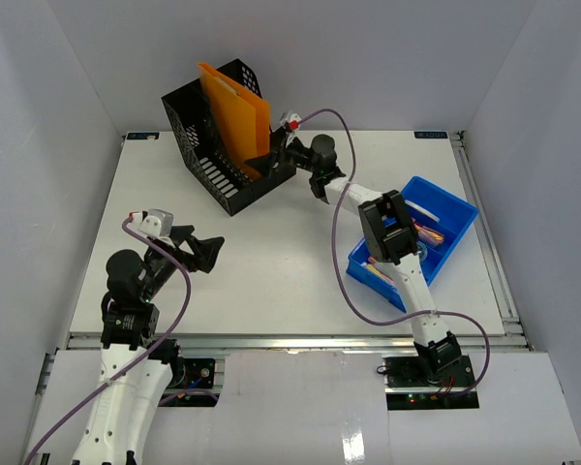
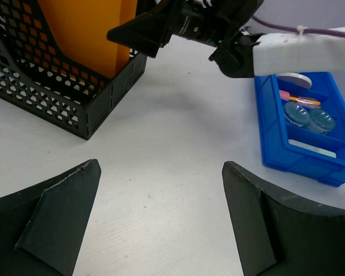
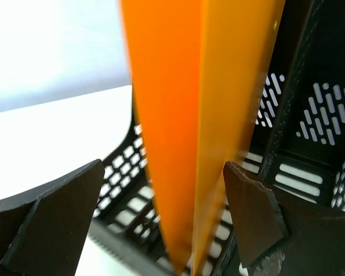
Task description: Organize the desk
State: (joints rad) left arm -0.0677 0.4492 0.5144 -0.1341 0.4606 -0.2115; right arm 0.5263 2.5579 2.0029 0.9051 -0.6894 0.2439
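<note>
The desk point(image 1: 271, 262) is a white tabletop. A black mesh file rack point(image 1: 208, 145) stands tilted at the back with an orange folder point(image 1: 237, 121) upright in it. My right gripper point(image 1: 271, 160) reaches to the rack's open end. In the right wrist view it point(image 3: 164, 167) is open, its fingers on either side of the folder point(image 3: 184, 115), the right one close against the folder's edge, with the rack point(image 3: 316, 115) behind. My left gripper point(image 1: 213, 254) is open and empty over bare desk at the front left; the left wrist view point(image 2: 161, 167) shows nothing between its fingers.
A blue bin point(image 1: 373, 274) holding small items sits on the right of the desk, under my right arm; it also shows in the left wrist view point(image 2: 299, 161). Pale grey walls enclose the desk, and a metal rail point(image 1: 290, 341) runs along its front edge.
</note>
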